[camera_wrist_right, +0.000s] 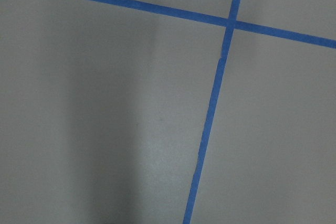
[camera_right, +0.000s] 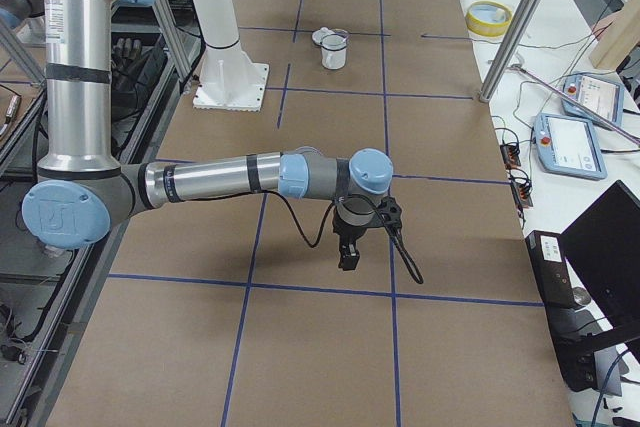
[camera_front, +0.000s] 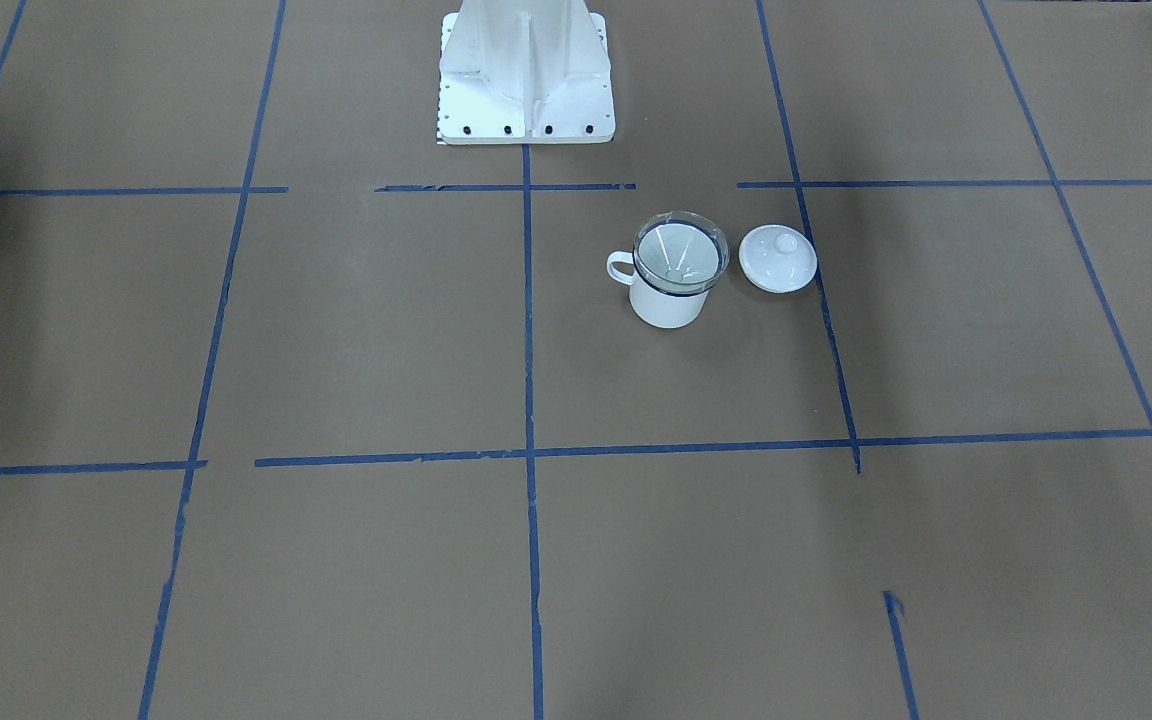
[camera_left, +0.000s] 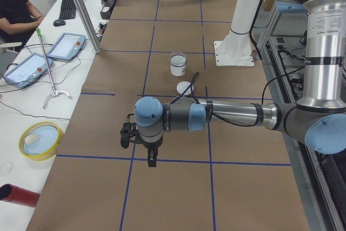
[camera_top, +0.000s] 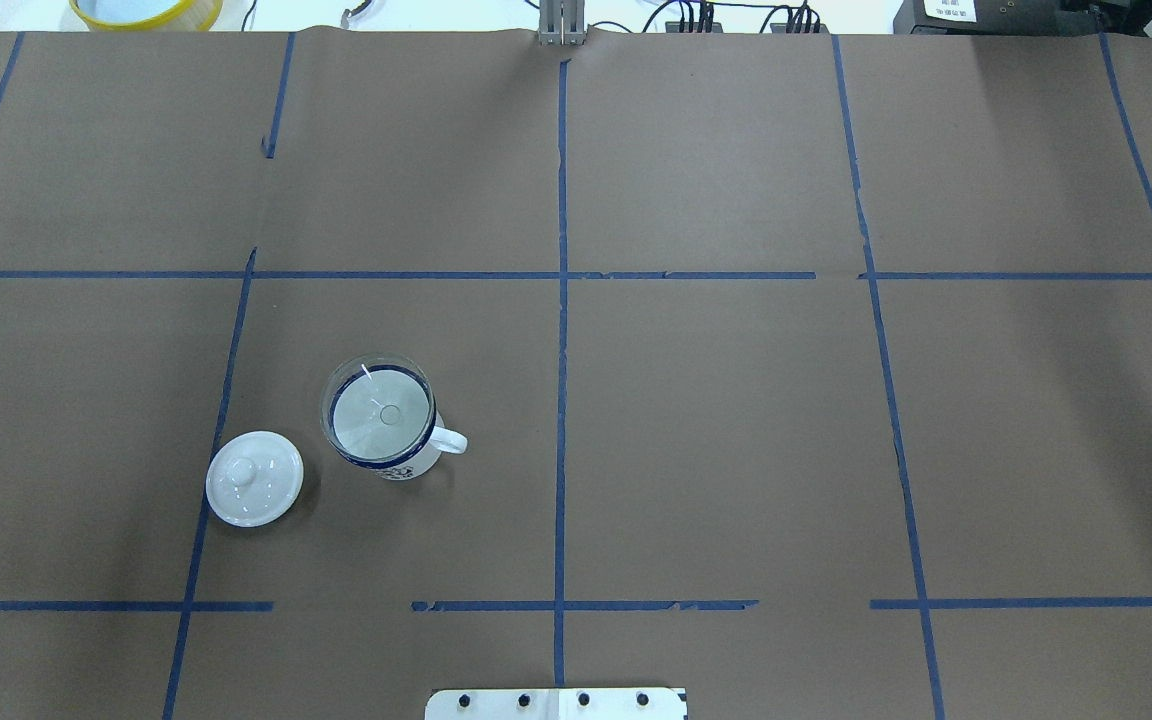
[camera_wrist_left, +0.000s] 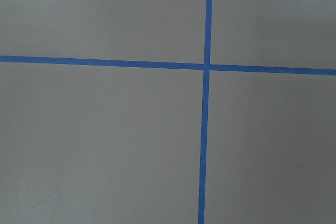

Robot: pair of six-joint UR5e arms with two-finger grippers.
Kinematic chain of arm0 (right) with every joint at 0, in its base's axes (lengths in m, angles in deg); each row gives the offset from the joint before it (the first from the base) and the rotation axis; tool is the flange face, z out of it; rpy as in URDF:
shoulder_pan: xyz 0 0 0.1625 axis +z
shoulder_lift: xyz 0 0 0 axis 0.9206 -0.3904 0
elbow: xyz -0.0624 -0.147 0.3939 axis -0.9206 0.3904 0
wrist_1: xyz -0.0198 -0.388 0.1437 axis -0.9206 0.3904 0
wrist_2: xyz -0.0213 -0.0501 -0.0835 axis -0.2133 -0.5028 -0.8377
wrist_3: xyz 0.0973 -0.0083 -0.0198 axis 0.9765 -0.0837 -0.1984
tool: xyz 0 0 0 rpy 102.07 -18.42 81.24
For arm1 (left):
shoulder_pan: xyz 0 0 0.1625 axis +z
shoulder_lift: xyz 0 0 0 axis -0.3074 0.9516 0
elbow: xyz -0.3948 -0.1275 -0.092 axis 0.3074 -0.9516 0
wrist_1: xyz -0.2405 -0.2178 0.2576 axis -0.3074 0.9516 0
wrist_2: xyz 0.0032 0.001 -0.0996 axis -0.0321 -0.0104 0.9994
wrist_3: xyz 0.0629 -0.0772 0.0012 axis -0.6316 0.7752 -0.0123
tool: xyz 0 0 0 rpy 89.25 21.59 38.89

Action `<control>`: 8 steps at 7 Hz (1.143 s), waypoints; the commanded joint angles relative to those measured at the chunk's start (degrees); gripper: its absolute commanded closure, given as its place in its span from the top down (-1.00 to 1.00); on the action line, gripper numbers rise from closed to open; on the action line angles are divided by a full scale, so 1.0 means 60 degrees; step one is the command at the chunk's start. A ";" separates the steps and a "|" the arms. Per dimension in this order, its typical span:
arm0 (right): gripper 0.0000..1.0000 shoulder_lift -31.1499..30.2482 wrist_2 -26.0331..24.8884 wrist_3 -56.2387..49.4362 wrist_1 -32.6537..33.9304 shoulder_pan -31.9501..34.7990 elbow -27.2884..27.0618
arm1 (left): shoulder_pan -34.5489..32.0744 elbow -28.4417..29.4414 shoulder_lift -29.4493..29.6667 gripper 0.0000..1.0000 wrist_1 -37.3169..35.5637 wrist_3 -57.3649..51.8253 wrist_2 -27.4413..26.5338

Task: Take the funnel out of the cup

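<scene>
**Clear funnel sits in the mug; a light, slick piece best taken by its rim**

The funnel sits upright in the mouth of the cup, on the robot's left half of the table. Its wide cone fills the opening and its lip rides just above and around the dark blue rim, with the spout hanging down inside. A round white lid lies flat just beside the cup on the robot's left, not touching it. The cup's loop handle points the other way, toward the table's middle.

The left pincer hangs over the table, pointing down and well apart from the cup. The right pincer hangs likewise over the other end. Both appear only in the side views, so I cannot tell whether either is open or closed. Both wrist cameras show only brown paper and blue tape.

The funnel looks thin, stiff and very light, probably plastic, with a smooth wall that could slip under a pinch. The best hold seems to be the lip of the cone, one finger inside and one outside, above the mug's rim. The lift should go straight up until the spout clears. The enamel cup also looks light, so it may rise or tip with the funnel if the cone is wedged. A gentle squeeze should be enough, since a hard one might flex or crack the clear wall.
</scene>
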 commanded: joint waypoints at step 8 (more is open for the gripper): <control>1.00 0.0000 0.0000 0.0006 0.0000 0.0000 0.0000 | 0.0290 -0.0202 0.0117 1.00 0.1751 0.1132 0.0537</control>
